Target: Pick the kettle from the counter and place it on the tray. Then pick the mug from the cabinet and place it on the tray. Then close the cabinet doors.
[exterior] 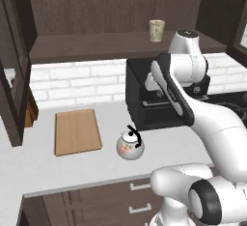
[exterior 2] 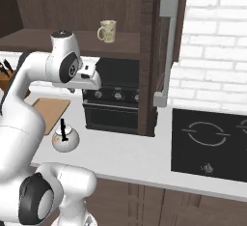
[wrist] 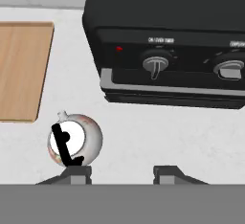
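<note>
The kettle stands on the counter, a little right of the tray and apart from it. In the hand view the kettle lies just beyond the left fingertip, with the tray at upper left. My gripper hangs open above the counter in front of the black oven, with nothing between its fingers. The mug stands on the shelf of the cabinet. Both cabinet doors are swung open.
A black toaster oven sits against the wall right of the kettle. A knife block stands at the far left, behind the tray. A black cooktop is set into the counter at right. The open right door reaches out over the counter.
</note>
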Robot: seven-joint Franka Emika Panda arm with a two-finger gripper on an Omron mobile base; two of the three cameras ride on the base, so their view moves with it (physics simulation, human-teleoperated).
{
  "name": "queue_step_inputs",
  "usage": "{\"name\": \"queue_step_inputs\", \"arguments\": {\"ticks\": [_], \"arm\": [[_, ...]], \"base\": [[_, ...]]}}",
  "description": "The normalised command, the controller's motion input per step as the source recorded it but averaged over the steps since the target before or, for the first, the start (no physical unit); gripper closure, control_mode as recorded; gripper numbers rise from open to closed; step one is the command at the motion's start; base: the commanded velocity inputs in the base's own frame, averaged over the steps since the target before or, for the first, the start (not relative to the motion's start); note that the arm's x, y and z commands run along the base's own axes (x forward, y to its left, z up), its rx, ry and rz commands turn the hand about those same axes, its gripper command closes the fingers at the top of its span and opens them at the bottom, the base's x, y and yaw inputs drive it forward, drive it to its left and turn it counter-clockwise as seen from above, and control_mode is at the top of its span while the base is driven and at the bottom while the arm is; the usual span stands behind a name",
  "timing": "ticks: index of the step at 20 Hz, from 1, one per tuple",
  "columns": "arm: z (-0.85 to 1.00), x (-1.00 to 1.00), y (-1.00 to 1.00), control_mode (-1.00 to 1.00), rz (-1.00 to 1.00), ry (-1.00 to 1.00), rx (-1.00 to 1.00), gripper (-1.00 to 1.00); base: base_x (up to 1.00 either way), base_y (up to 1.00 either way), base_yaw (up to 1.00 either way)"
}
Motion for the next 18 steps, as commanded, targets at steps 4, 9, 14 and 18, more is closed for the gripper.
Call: {"name": "queue_step_inputs", "arguments": {"ticks": [4, 9, 14, 18], "arm": [[-0.59, -0.17, 0.38, -1.00, 0.04, 0.03, -0.02, -1.00], [-0.98, -0.45, 0.81, -1.00, 0.15, 0.00, -0.01, -1.00], [-0.10, 0.00, 0.00, -1.00, 0.03, 0.04, 0.01, -1.00], [-0.30, 0.00, 0.01, -1.00, 0.03, 0.00, 0.00, -1.00]], "base": [[0.00, 0.00, 0.00], [0.00, 0.00, 0.00], [0.00, 0.00, 0.00], [0.00, 0.00, 0.00]]}}
